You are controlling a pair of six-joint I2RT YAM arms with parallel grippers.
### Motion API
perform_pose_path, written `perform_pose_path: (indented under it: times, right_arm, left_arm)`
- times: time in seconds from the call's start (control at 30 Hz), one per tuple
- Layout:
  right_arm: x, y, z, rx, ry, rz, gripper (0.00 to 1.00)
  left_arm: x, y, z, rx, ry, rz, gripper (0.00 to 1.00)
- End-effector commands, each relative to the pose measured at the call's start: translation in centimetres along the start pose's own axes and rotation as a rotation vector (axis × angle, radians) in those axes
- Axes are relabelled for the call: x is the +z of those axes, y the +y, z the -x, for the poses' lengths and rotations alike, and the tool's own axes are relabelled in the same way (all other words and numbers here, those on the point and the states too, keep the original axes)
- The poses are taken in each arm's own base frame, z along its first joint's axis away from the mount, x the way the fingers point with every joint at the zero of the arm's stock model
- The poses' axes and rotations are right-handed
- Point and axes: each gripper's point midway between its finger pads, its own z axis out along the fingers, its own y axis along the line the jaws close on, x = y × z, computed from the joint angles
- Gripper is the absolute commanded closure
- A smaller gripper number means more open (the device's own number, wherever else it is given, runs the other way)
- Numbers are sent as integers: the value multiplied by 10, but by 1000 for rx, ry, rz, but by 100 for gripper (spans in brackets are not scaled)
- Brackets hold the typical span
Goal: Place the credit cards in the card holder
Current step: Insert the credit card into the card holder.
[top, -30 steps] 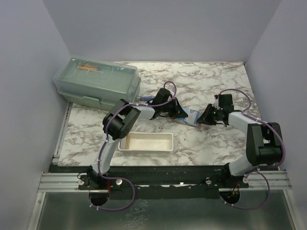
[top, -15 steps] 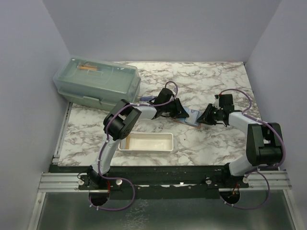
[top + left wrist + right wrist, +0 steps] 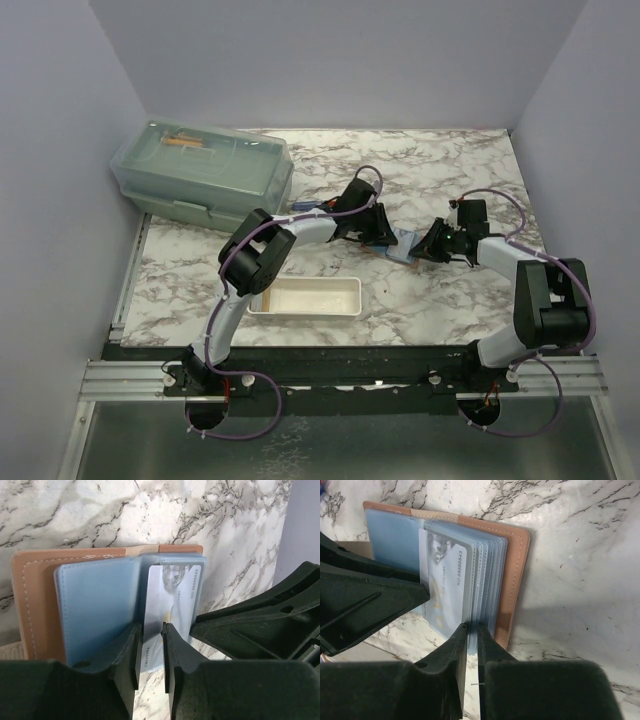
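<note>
While the card holder [image 3: 517, 570] lies open on the marble table [image 3: 450, 170], a little toward 3 o'clock from the table's middle in the overhead view, the two arms meet over it. The left gripper [image 3: 150, 630] sits at its 9 o'clock and the right gripper [image 3: 472, 626] at its 3 o'clock.

From the left wrist, the tan cover shows at 9 o'clock with a blue sleeve [image 3: 95, 610] lying flat on it. Just beside that, toward 3 o'clock, a pale grey credit card [image 3: 172, 600] sits inside a clear sleeve (small print runs along its length). The left jaws stand slightly parted. The card's near end lies flat in the gap between them, and nothing is squeezed.

From the right wrist, the stack of clear sleeves fans toward 3 o'clock, with the stitched tan edge of the cover just past it. The right jaws are almost pressed together, and the near edges of several sleeves run into the slit between them, so they pinch the holder by its sleeves.

A white tray [image 3: 352, 297] rests at the holder's 7 o'clock, well apart from it. A pale green lidded box [image 3: 205, 172] stands at the table's 10 o'clock corner.
</note>
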Motion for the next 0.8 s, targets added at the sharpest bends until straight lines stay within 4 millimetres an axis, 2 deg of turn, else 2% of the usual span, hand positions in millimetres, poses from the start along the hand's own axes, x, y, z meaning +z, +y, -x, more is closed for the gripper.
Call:
perform_pose_path:
  times: [0.0,0.23,0.37,0.43,0.57,0.7,0.77]
  right_arm:
    - [-4,7,-6,-12,13,8,85]
    - [-13,2,-2,-49,8,-48,73]
    - [-24,-3,7,-75,-22,-112,58]
    - [-27,-4,12,-76,-36,-114,54]
    - [-24,-5,17,-67,-32,-92,55]
    - [-15,2,14,-82,-8,-21,70]
    - [-11,9,10,-76,8,36,73]
  left_arm:
    - [-6,-30,-53,60,155,-29,70]
    - [-20,-29,-44,61,204,-71,59]
    - [-22,-24,-40,69,200,-55,53]
    - [-22,-22,-39,66,201,-49,51]
    - [-22,-23,-37,63,201,-48,49]
    - [-21,-30,-34,57,202,-65,49]
    - [-19,-36,-33,54,210,-81,49]
